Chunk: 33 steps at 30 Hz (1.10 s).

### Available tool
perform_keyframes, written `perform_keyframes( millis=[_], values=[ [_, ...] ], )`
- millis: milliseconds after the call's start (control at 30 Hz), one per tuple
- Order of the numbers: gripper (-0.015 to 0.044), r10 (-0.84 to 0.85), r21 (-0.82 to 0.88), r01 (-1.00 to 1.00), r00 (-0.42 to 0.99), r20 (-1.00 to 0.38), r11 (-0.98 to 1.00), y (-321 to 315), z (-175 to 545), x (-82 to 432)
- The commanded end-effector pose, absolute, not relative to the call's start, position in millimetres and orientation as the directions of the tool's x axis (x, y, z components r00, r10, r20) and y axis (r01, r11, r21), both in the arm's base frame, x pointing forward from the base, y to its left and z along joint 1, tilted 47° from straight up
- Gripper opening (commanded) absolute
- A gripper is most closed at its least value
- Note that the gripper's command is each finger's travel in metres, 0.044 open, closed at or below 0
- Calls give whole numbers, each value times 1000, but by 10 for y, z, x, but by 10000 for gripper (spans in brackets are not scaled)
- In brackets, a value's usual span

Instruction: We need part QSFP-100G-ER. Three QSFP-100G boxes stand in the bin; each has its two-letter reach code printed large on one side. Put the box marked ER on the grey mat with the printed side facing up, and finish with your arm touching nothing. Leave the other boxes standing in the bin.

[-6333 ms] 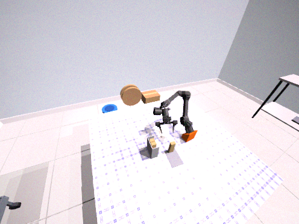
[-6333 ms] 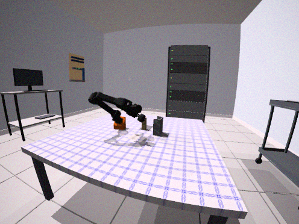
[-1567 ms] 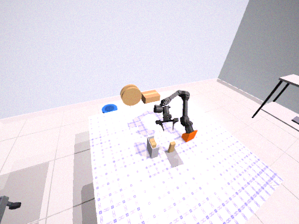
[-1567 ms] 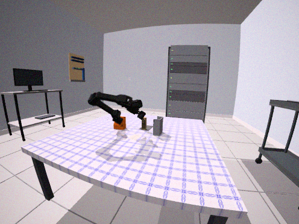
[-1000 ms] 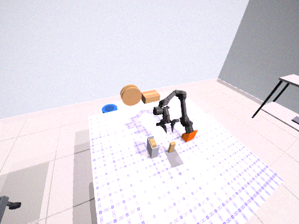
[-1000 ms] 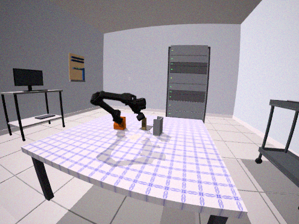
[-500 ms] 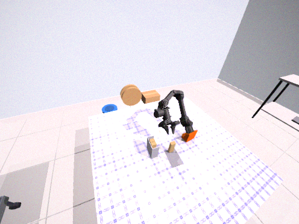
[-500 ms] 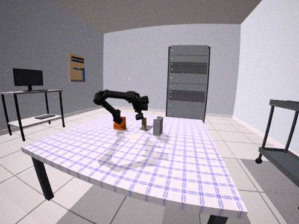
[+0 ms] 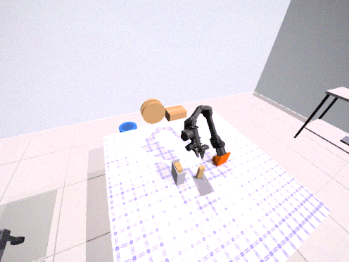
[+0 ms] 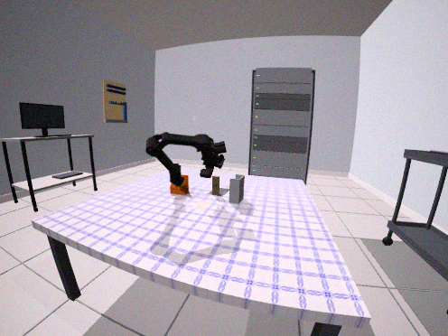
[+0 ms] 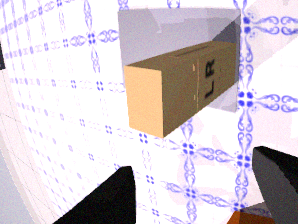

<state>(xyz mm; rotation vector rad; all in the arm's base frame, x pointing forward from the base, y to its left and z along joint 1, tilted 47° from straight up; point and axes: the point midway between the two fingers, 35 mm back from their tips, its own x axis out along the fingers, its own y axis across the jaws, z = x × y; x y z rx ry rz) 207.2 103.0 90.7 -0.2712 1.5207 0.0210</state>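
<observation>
Counting one LR box [image 9: 200, 172] [image 10: 216, 185] [image 11: 182, 92] upright on one grey mat [image 9: 205, 186] [image 10: 223, 191] [image 11: 145, 30], seemingly two boxes [image 9: 179, 167] in one bin [image 9: 179, 179] [image 10: 236, 191], all below and clear of one half-spread, empty pincer [image 9: 200, 156] [image 10: 206, 173] [image 11: 194, 167].

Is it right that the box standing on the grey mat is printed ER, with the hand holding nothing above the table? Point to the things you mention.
The code is wrong: the wrist view shows LR on the side of the box [image 9: 200, 172] [image 10: 216, 185] [image 11: 181, 82]. It does stand on the grey mat [image 9: 205, 187] [image 11: 165, 25], and the hand [image 9: 200, 156] [image 10: 207, 173] [image 11: 194, 167] holds nothing above the table [image 9: 158, 225] [image 10: 203, 253].
</observation>
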Motion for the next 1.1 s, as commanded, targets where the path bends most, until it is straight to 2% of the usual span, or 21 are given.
perform_keyframes(
  millis=[0, 500, 1067],
  values=[
    [235, -200, -203, -72, 42, -979, 977, 1051, 872, 2077],
    [235, -323, -304, 275, 24, -946, 912, 1134, 791, 2087],
    [235, -456, -340, 620, 34, -889, 708, 1243, 701, 2097]
  ],
)
